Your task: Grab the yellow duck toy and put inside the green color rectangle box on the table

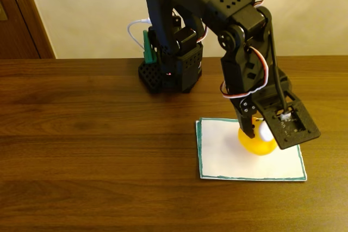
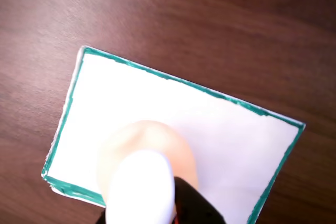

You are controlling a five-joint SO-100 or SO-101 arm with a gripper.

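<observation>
Over the white sheet, one gripper [image 1: 260,133] closes on one yellow duck toy [image 1: 258,144].

Between the black fingers sits the duck, its white cap against the gripper and its yellow body low over the paper; whether it touches the sheet is unclear. One green color rectangle box [image 1: 223,156] lies under it, with the duck inside the border in the wrist view [image 2: 149,145]. Around the sheet spreads the table [image 1: 87,134], with one black arm base [image 1: 168,71] at its far edge.
</observation>
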